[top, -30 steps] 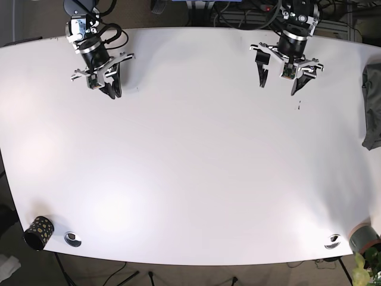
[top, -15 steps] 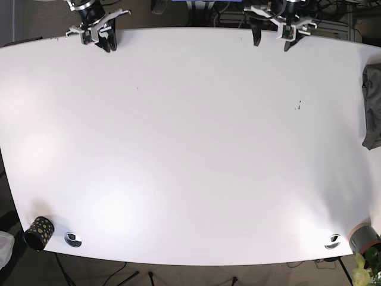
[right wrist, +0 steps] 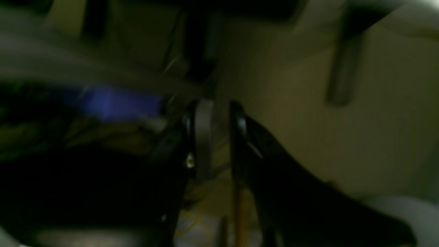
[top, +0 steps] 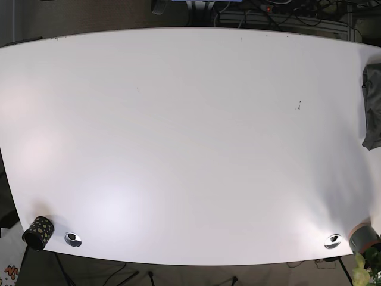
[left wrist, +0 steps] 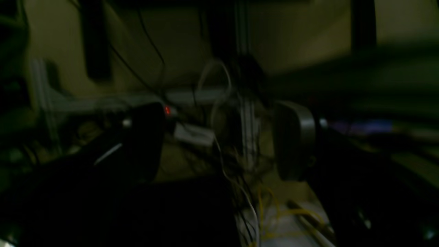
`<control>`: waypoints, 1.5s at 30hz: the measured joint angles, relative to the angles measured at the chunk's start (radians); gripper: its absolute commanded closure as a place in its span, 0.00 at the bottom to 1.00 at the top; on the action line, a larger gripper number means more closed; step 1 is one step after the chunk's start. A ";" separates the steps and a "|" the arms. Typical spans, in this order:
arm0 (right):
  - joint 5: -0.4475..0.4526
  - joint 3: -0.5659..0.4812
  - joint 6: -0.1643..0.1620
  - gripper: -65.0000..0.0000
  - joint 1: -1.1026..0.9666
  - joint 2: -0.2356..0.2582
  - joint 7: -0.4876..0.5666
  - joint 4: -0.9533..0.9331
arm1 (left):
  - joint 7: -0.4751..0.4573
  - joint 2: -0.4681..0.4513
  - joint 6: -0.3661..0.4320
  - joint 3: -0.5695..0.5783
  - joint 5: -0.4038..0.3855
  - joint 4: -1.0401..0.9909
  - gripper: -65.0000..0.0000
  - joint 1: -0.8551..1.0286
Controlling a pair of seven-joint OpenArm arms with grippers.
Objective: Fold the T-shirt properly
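Behind the bench, the left wrist view looks into a dim, blurred tangle of cables (left wrist: 219, 151) and frame posts; the left end effector (left wrist: 219, 140) has its 2 fingers set wide apart with nothing between them, which suits an arm parked off the work surface and not engaged with cloth. From the right wrist view, equally dark and smeared, the right end effector (right wrist: 221, 137) shows its 2 fingers drawn close with only a narrow gap and nothing visibly held; whether it is fully closed cannot be told. Over the base view, the white bench (top: 190, 149) carries neither arm in frame. At its far right edge lies a dark grey garment (top: 372, 107), bunched and cut off by the frame, probably the T-shirt, resting well apart from the middle where folding would need room. A speckled black cup (top: 38, 232) stands at the near left corner and a grey plant pot at the near right, both out of the working area. Judging from this, folding has not begun.
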 measured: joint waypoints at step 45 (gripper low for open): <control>-0.002 -0.151 -0.014 0.88 0.797 -0.054 0.005 -1.042 | -0.012 -0.179 0.102 -0.027 0.001 -1.335 0.31 -0.907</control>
